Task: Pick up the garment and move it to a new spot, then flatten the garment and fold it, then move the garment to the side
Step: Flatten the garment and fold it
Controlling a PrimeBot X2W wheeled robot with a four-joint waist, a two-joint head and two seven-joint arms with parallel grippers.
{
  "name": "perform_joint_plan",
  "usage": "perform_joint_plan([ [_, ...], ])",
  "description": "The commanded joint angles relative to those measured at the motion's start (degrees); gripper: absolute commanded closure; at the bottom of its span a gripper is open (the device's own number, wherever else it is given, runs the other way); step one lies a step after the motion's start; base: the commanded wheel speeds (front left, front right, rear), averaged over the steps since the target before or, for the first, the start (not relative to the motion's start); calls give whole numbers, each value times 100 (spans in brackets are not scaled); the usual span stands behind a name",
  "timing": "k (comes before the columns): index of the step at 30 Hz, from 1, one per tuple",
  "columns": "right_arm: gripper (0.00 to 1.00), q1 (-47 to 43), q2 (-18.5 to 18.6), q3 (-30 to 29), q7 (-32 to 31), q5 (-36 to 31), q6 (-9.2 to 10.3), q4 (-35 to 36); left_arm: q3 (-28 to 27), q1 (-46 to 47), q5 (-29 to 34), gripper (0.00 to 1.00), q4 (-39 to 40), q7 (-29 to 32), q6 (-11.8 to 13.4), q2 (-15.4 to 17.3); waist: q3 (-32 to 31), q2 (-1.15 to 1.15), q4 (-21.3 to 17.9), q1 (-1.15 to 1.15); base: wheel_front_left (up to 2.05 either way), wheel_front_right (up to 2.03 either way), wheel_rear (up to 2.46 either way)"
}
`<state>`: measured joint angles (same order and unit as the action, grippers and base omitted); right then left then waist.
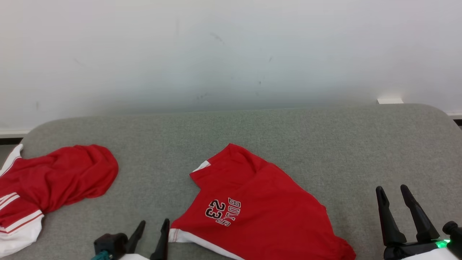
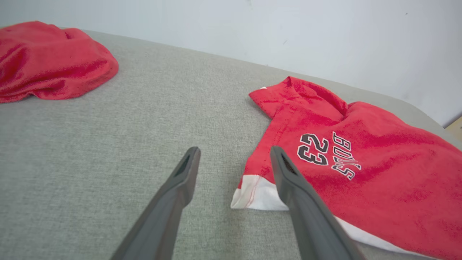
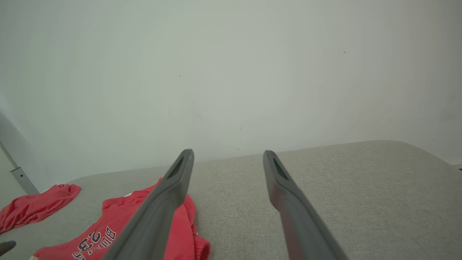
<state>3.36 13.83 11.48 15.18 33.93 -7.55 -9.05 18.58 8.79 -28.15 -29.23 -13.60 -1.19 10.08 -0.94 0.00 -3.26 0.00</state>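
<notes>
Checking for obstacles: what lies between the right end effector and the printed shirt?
Bare grey surface only, between right end effector and shirt, in the head view.

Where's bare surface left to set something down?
Free on the gray surface: gap between crumpled red garment and Bulls jersey; the back strip along the wall; the right end past the jersey. Crowded: left edge and front centre.

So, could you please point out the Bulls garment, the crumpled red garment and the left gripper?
Bulls garment (image 1: 267, 213): head view, on the red cloth right of the print.
crumpled red garment (image 1: 65, 173): head view, on its bunched red middle.
left gripper (image 1: 155, 221): head view, midway between its open fingertips.
</notes>
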Motion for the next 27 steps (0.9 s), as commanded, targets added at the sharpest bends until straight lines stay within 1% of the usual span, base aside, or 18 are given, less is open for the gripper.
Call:
perform_joint_plan([
  [1, 0, -71, -10, -39, -6, -42, 12, 52, -88, -91, 130, 0, 157, -83, 64, 77, -50, 0, 35, 0, 0, 0, 0],
  [5, 0, -111, -40, -85, -6, -156, 12, 208, -335, -221, 263, 0, 684, -156, 246, 111, -131, 0, 70, 0, 0, 0, 0],
  [8, 0, -95, -76, -44, -6, -241, 12, 347, -618, -336, 495, 0, 1224, -155, 368, 58, -170, 0, 68, 0, 0, 0, 0],
  [12, 0, -85, -103, -14, -6, -396, 12, 476, -930, -513, 779, 0, 1722, -156, 435, -47, -204, 0, 32, 0, 0, 0, 0],
  [14, 0, -135, -110, 6, -6, -493, 12, 482, -1107, -566, 914, 0, 1959, -157, 401, -140, -220, 0, 16, 0, 0, 0, 0],
  [18, 0, -226, -166, 32, -6, -543, 12, 416, -1315, -714, 1116, 0, 2147, -156, 357, -261, -244, 0, -10, 0, 0, 0, 0],
  [27, 0, -308, -333, 0, -6, -656, 12, 155, -1650, -925, 1603, 0, 2017, -157, 134, -521, -265, 0, -130, 0, 0, 0, 0],
])
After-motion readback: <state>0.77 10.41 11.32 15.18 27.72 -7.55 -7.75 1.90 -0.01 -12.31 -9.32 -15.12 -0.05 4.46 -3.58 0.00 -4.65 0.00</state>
